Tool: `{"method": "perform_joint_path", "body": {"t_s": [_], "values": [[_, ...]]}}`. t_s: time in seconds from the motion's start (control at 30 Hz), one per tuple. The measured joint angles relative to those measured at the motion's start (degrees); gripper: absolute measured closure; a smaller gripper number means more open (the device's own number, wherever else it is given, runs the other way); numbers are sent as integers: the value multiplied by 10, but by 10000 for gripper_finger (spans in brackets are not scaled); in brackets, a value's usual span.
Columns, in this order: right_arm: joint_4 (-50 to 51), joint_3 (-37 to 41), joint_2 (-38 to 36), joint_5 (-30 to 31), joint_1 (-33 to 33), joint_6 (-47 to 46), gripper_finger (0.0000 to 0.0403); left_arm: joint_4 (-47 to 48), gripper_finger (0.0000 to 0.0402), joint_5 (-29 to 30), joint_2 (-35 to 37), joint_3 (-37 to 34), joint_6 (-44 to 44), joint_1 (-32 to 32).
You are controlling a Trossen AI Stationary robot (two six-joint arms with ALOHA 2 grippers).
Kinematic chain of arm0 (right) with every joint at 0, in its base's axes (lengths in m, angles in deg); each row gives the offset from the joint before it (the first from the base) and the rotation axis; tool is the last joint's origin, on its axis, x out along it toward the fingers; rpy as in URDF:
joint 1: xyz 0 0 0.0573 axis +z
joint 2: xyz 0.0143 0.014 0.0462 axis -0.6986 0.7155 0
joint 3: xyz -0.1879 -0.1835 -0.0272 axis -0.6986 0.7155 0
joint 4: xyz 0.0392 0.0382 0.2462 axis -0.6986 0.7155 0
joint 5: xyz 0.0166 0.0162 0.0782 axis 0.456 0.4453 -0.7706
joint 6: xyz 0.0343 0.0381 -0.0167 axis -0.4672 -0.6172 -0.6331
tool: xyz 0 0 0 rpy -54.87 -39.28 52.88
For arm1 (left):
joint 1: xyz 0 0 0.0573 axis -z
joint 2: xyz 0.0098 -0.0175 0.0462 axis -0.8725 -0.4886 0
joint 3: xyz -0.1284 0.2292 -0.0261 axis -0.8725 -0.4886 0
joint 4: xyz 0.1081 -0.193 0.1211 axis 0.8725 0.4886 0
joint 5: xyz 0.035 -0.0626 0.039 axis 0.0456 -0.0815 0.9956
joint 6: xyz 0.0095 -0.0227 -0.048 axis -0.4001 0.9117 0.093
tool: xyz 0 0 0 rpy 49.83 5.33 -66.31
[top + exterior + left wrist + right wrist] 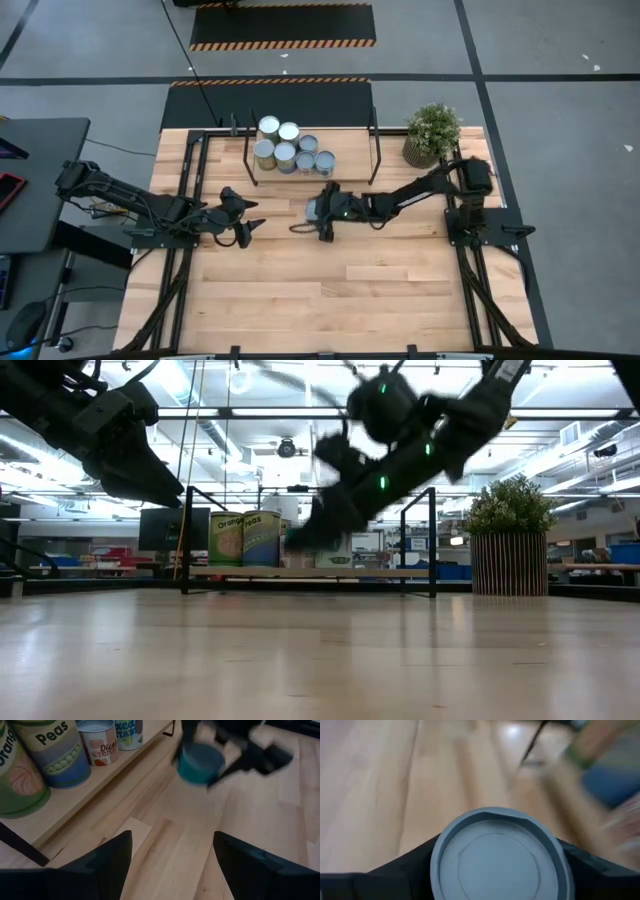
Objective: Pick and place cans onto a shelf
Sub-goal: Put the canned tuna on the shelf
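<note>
Cans (290,146) are sitting grouped on the shelf (350,172); the right gripper (318,210) is clasping another can (499,855), while the left gripper (245,222) is hovering with jaws apart, holding nothing.

Grey floor (560,60) with striped black mats (282,26), bright ceiling lights (290,420), dark side desk (35,180).

Seven cans (291,147) clustered upright on the light-wood, black-framed shelf (352,170), silvery tops up, labels reading peas, oranges and tomatoes. An eighth, teal-sided can (200,764) with a grey ridged top, gripped above the tabletop just in front of the shelf, apart from the rest.
</note>
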Motion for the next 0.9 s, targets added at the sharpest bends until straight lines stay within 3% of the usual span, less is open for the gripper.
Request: {"method": "perform_joint_path", "body": {"t_s": [0.2, 0.4, 0.67, 0.9], "values": [[35, -1, -121, 14, -26, 16, 88, -1, 118, 0, 0, 0, 1, 0], [49, -1, -200, 16, -114, 19, 95, -1, 118, 0, 0, 0, 1, 0], [85, -26, -167, -22, -250, -71, 96, -2, 118, 14, 0, 0, 0, 0], [199, -184, -100, 5, -275, -85, 96, -2, 118, 19, 0, 0, -4, 0]]}}
